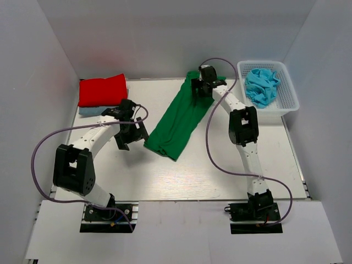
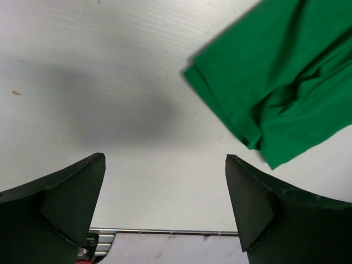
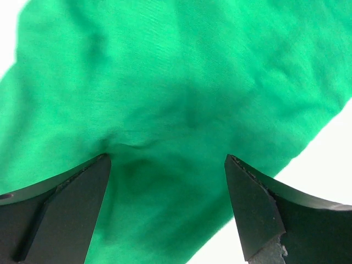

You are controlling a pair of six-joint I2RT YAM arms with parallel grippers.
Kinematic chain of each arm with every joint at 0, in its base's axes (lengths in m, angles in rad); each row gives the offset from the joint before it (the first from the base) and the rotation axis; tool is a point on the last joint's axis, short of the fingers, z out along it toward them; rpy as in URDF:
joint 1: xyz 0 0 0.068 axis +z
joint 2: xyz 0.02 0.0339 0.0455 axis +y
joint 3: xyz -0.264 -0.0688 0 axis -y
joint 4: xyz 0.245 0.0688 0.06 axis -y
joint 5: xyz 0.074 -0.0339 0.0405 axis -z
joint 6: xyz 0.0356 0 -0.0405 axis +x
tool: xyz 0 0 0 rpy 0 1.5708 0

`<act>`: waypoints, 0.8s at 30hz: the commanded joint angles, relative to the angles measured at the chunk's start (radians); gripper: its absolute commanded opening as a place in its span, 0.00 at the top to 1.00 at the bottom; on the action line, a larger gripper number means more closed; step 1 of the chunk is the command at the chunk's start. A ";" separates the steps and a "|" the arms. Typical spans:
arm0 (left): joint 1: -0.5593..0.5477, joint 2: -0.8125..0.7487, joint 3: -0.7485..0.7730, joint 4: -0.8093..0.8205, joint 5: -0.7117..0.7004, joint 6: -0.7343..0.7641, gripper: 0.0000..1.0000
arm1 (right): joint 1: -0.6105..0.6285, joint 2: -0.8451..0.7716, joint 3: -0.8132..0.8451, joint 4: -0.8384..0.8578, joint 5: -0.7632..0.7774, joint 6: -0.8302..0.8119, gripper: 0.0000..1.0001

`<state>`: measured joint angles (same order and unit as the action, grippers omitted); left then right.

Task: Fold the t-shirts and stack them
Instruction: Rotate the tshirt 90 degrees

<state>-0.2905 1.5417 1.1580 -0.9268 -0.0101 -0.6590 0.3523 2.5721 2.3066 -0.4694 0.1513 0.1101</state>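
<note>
Green shirt (image 1: 179, 118) lies loosely spread on the white desk (image 1: 220, 176), running in a long diagonal strip from far centre to near centre-left, its near end bunched. Red shirt (image 1: 102, 89) sits folded at the far left on top of a pale blue shirt (image 1: 88, 110), of which only a narrow edge shows. The basket (image 1: 290, 99) at the far right holds crumpled turquoise shirts (image 1: 261, 86). Left jaws stand wide apart above bare desk, just left of the green shirt's near end and holding nothing. Right jaws stand wide apart over the shirt's far end. Only the top view shows the stack and the basket. The left wrist view adds a hemmed corner of green cloth at upper right, clear of both fingers. The right wrist view shows green cloth filling the frame, with a puckered crease between the fingers. Whether the tips touch the cloth cannot be told.
</note>
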 commanded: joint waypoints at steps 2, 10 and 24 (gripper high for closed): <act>0.002 0.001 -0.041 0.130 0.035 0.030 0.00 | 0.076 -0.177 -0.050 0.106 -0.058 -0.078 0.10; 0.002 0.081 -0.072 0.322 0.001 0.059 0.00 | 0.180 -0.677 -0.715 0.103 -0.104 0.382 0.10; -0.038 0.140 -0.227 0.494 0.067 0.015 0.19 | 0.379 -0.744 -1.053 0.087 -0.202 0.843 0.10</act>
<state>-0.3187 1.6882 0.9916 -0.4866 0.0277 -0.6292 0.7254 1.8305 1.2308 -0.4221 -0.0589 0.8307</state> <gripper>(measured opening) 0.816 0.901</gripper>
